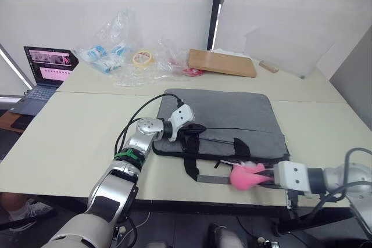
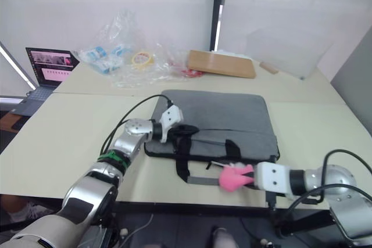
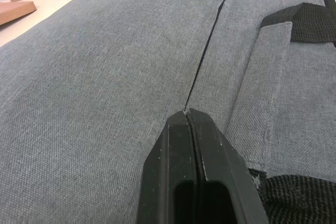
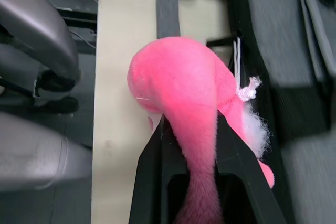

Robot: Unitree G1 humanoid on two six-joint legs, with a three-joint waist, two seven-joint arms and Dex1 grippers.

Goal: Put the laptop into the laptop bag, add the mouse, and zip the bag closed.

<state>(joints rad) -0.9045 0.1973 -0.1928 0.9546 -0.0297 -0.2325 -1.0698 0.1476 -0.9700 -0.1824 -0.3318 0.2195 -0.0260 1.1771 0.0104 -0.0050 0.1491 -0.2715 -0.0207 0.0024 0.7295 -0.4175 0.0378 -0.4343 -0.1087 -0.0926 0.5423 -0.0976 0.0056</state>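
Flat on the table, the laptop bag lies with its long axis running left to right, handles toward the near edge. Left gripper is clenched tight at the bag's zipper line, while the right gripper grasps a pink plush toy beside the handles.

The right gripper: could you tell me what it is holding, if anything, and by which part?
The right gripper pinches the pink plush toy by its long, narrow part, beside the laptop bag.

Pink plush toy between black jaws, over table edge.

Silver arms with white wrist blocks, black cables, 2 black-fingered grippers.
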